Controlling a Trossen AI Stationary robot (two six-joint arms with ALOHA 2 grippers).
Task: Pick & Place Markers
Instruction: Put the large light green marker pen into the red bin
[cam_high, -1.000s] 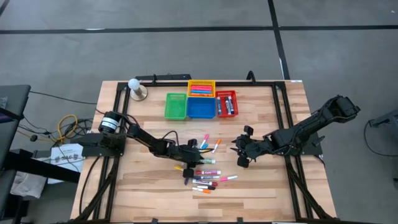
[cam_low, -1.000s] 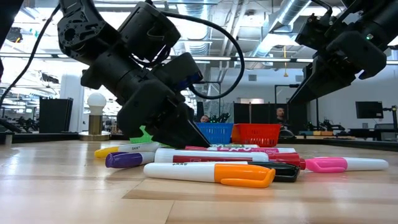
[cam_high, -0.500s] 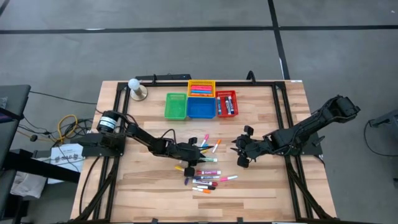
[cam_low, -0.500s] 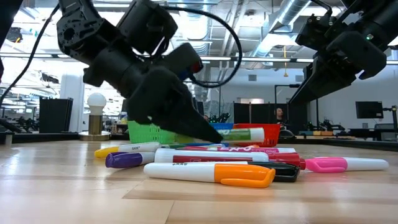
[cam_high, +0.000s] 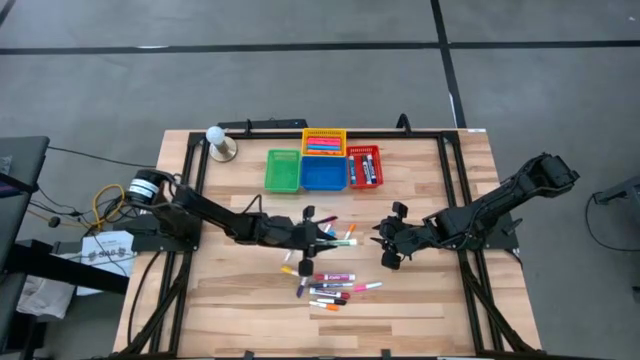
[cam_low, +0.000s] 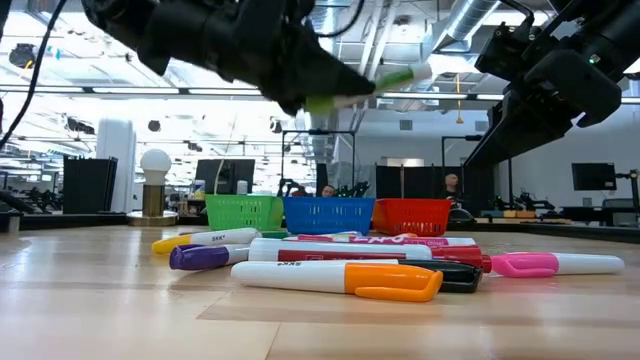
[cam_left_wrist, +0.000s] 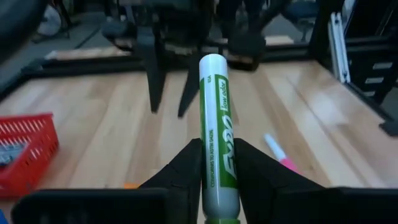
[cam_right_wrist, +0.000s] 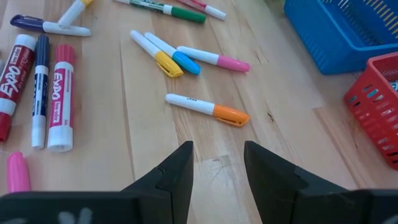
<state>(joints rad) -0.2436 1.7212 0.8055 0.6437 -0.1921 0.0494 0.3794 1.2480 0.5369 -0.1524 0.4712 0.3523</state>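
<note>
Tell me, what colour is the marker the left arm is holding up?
Green and white: the marker in the left gripper shows best in the left wrist view.

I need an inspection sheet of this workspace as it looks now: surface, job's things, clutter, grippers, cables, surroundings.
Surface: wooden table, bare boards around the work.
Job's things: loose markers lie in a pile mid-table; one green marker is lifted off the table; more markers lie in the orange basket and red basket.
Clutter: green basket, blue basket, a white ball on a stand.
Grippers: left gripper holds the green marker; right gripper hangs with jaws open over bare wood beside the pile.
Cables: yellow and black cables beside the table's left edge.
Surroundings: grey floor; people far behind.
</note>
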